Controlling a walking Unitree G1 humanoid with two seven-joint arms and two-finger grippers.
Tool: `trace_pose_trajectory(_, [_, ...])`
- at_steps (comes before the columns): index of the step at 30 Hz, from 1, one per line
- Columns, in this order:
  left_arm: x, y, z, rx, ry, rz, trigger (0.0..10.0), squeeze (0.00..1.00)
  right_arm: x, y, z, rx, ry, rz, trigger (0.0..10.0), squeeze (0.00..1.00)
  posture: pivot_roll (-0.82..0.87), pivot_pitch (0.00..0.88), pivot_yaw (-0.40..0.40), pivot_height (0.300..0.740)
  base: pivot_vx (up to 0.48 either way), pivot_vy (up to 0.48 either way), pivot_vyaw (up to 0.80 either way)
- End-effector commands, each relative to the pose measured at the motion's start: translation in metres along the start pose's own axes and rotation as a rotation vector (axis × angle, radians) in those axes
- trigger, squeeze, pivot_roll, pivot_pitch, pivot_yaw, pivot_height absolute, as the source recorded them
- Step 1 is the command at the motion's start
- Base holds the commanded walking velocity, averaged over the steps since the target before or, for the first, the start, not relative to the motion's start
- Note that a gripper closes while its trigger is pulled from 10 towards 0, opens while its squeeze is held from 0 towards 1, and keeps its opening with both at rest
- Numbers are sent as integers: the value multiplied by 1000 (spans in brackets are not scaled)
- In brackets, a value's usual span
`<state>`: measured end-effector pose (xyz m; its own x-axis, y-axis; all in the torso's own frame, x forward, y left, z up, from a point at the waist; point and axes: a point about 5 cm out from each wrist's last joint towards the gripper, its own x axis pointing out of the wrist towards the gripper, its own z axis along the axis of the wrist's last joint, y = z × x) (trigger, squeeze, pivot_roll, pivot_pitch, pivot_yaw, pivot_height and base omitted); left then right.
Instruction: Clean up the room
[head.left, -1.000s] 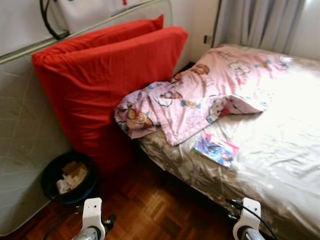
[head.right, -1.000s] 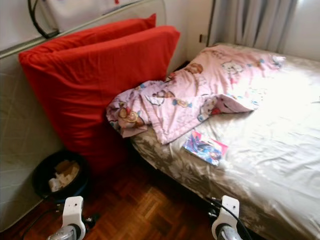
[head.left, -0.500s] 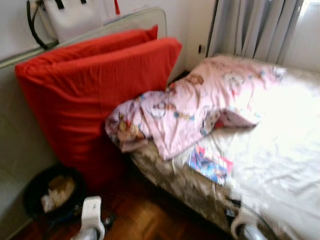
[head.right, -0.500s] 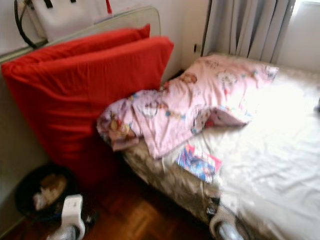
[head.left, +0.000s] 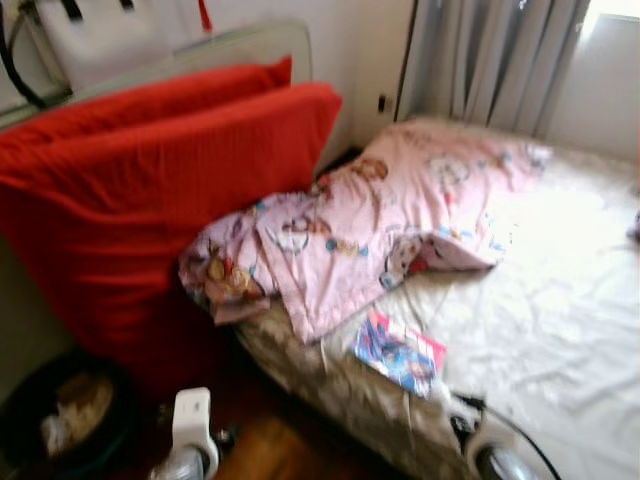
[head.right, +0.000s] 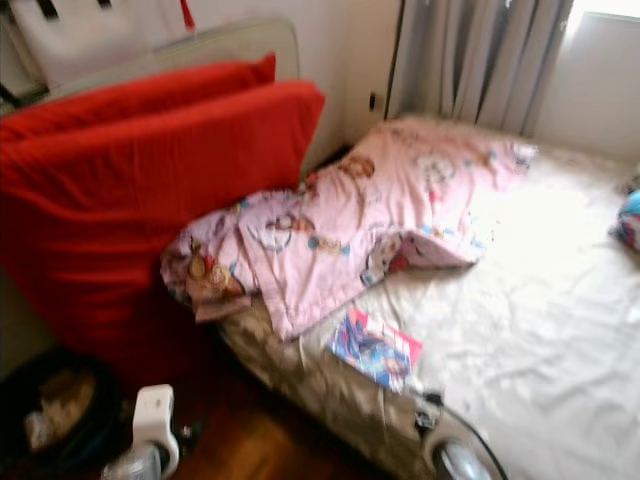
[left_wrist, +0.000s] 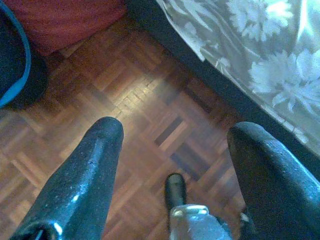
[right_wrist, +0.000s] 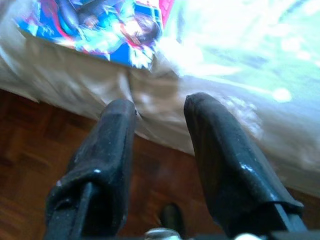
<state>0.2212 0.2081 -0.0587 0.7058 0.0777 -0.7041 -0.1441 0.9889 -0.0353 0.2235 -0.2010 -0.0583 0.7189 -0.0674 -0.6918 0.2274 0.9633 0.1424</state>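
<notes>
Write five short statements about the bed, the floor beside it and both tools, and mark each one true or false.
1. A comic book lies on the bed near its edge. True.
2. The pink blanket is folded neatly. False: it lies crumpled.
3. The left tool is open above the wooden floor. True.
4. The right tool grips the comic book. False: it is open, short of it.
5. The red cushions lie flat on the bed. False: they stand beside it.

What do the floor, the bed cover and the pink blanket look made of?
Floor: wood parquet, glossy, small blocks in a basket pattern reflecting light. Bed cover: likely satin-like fabric, shiny with a pale floral print. Pink blanket: soft matte cloth, cartoon-printed and rumpled, probably cotton.
</notes>
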Motion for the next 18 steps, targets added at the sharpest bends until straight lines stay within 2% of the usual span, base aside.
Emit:
trace_pose_trajectory(1, [3,-11,14,4,-53,-22,10000,0,-2,-12,2,-5,-27,-20,10000,0,-132,0,22,740,0,0,0])
trace_pose_trajectory(2, [4,-12,16,3,-62,-26,10000,0,-2,-11,3,-3,-37,-16,10000,0,-132,0,23,740,0,0,0])
trace_pose_trajectory(3, [5,-16,27,3,-108,-43,10000,0,-2,-10,6,-7,-75,0,10000,0,-133,0,25,740,0,0,0])
trace_pose_trajectory(5, [6,-17,29,5,-116,-45,10000,0,-3,-10,7,-9,-82,3,10000,0,-133,0,25,740,0,0,0])
trace_pose_trajectory(8, [7,-19,52,3,-206,-58,10000,0,-3,-7,12,-13,-145,31,10000,0,-126,0,38,740,0,0,0])
trace_pose_trajectory(10, [7,-12,69,3,-273,-59,10000,0,-4,-4,16,-21,-185,53,10000,0,-125,0,47,740,0,0,0])
trace_pose_trajectory(14, [6,-11,96,39,-378,-66,10000,0,-5,-1,21,-11,-253,79,10000,0,-130,0,57,740,0,0,0])
trace_pose_trajectory(18, [2,-21,121,65,-505,-97,10000,0,-7,0,25,-24,-309,92,10000,0,-132,0,62,740,0,0,0])
